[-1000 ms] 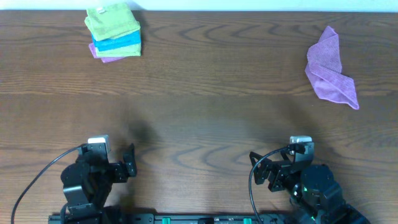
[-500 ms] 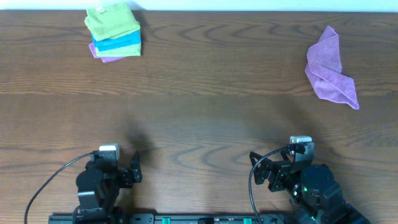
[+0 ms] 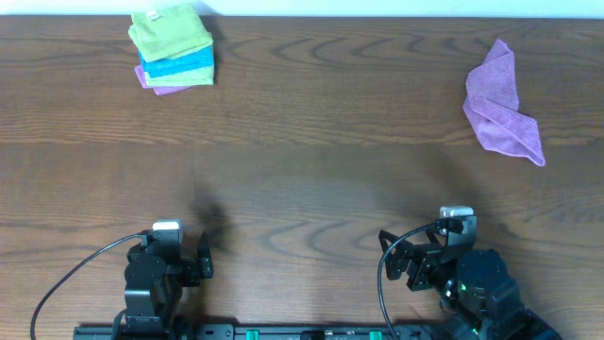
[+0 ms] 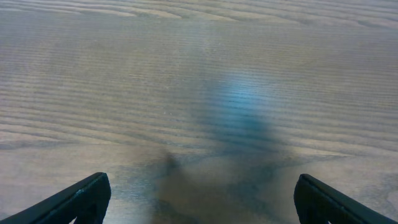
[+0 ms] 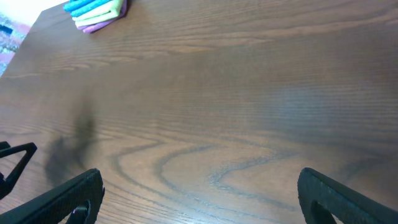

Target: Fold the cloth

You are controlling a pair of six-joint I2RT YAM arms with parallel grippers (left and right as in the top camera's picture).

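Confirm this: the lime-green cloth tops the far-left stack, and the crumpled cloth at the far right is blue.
Wrong colour: the crumpled cloth at the far right is purple, as the overhead view shows. The lime-green cloth does top the far-left stack.

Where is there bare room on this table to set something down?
The whole middle of the table is bare wood, between the stack of folded cloths, lime-green cloth on top, far left, and the crumpled purple cloth far right. Crowded only along the near edge: left gripper and right gripper.
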